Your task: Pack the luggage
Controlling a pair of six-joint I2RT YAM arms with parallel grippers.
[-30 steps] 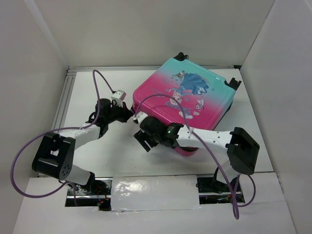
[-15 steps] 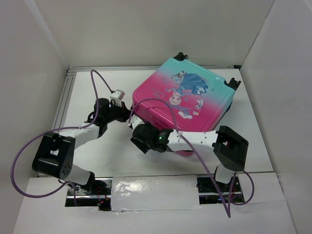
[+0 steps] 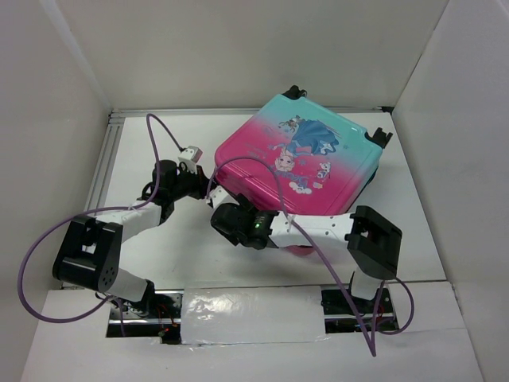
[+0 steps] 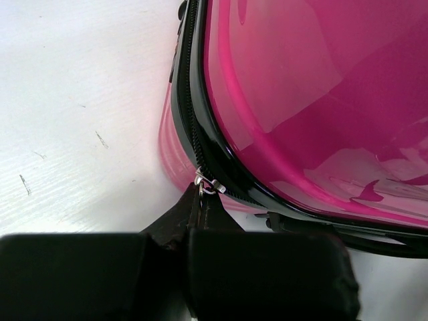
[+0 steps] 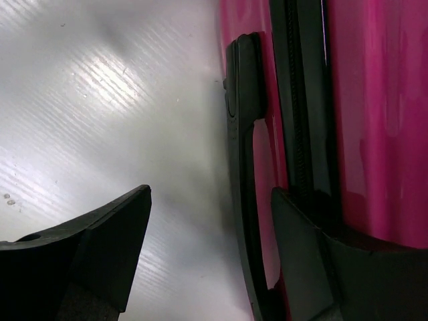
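The luggage (image 3: 262, 155) — closed — bears a cartoon princess print (image 3: 306, 151).

Glossy plastic luggage (image 3: 318, 163), metal zipper pull (image 4: 206, 184)

We see our right gripper (image 3: 219, 216) turn by the near side of the luggage (image 3: 318, 151) within 1 second (its elbow swinging inward too), while our left gripper (image 3: 203, 188) edges slightly left.

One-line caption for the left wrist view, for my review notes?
Left gripper shut on the zipper pull at a corner of the pink luggage.
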